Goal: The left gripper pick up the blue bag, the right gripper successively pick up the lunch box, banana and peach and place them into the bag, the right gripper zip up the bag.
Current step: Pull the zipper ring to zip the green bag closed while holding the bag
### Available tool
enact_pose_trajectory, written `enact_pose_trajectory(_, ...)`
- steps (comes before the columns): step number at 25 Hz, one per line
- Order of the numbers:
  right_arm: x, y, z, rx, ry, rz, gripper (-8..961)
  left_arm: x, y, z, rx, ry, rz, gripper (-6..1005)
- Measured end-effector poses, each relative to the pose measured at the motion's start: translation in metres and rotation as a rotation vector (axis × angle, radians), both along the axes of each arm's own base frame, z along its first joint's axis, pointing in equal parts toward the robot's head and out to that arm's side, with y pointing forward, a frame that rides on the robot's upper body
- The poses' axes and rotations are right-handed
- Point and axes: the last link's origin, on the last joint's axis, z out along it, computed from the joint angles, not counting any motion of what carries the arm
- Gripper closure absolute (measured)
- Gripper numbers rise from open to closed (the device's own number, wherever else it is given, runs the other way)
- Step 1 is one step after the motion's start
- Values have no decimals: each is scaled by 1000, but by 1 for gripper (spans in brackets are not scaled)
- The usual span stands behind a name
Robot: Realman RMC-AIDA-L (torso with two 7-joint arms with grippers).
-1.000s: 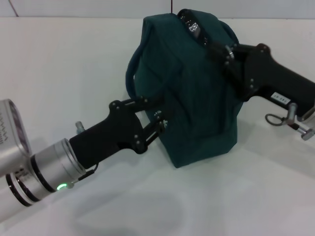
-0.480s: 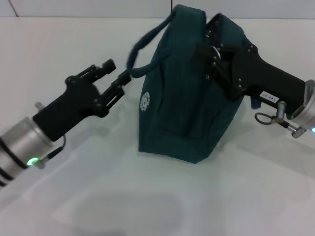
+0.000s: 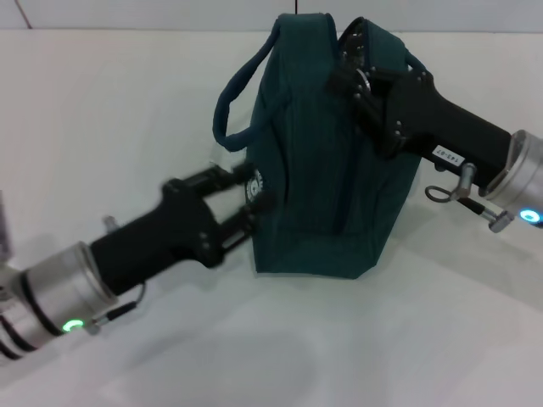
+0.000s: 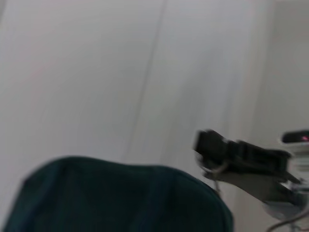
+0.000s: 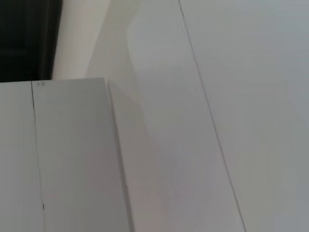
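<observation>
Since no lunch box, banana or peach shows outside the blue bag [image 3: 331,170] standing on the white tabletop [image 3: 254,356], packing looks done, with the right hand [image 3: 356,72] pinching its top and the left hand [image 3: 242,199] spread beside it.

The bag [image 3: 331,161] is dark teal-blue with a small white round logo [image 3: 252,188]; both grippers are black; the desk [image 3: 102,110] is white.
</observation>
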Motion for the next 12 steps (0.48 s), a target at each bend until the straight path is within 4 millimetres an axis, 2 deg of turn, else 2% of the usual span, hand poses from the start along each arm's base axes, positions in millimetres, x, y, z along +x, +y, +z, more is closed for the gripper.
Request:
enact_pose_trajectory(4,-2,1,-2,-3,-7,3,919,7,1,-13,-54,-14,9,521)
enact_pose_trajectory(12,-3,1,-4,-6,-15,3,919,10,9,-12,-38,-60,59,522)
